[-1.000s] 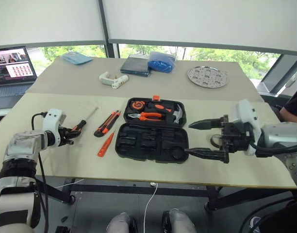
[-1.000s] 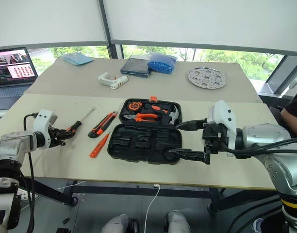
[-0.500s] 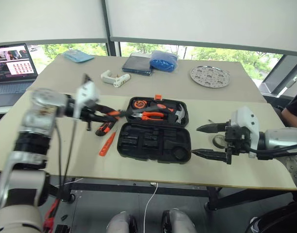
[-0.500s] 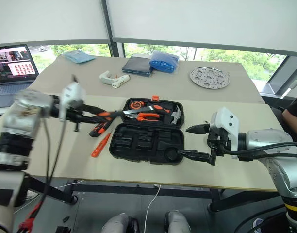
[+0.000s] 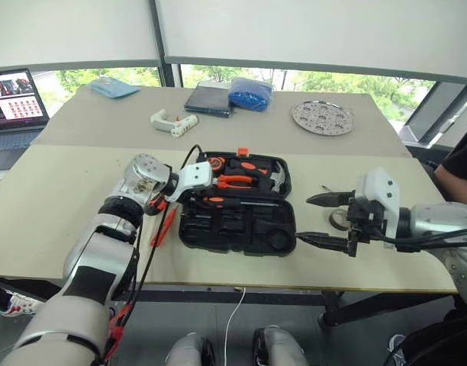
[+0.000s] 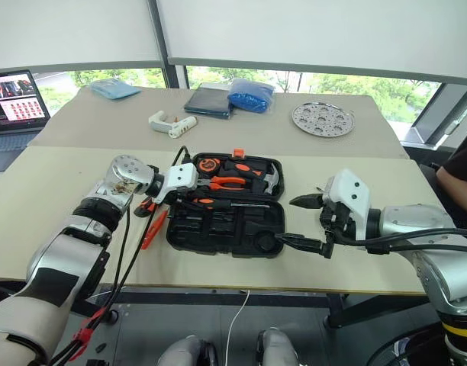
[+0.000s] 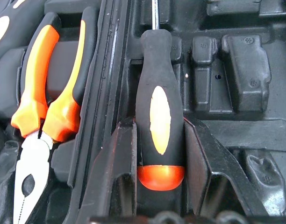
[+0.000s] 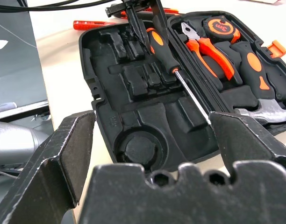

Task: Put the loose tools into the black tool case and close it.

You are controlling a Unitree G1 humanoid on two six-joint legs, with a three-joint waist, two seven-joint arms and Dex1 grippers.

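The open case (image 5: 237,223) lies on the table (image 5: 58,198), its far half holding pliers (image 5: 232,181), a hammer (image 5: 278,180) and a tape measure (image 5: 215,162). The left end effector (image 5: 194,200) reaches over the case's left edge, holding a screwdriver (image 5: 232,201) along the hinge line. An orange tester (image 5: 164,227) lies just left of the case. The right end effector (image 5: 314,219), jaws wide apart, hovers right of the case beside a tape roll (image 5: 338,220).
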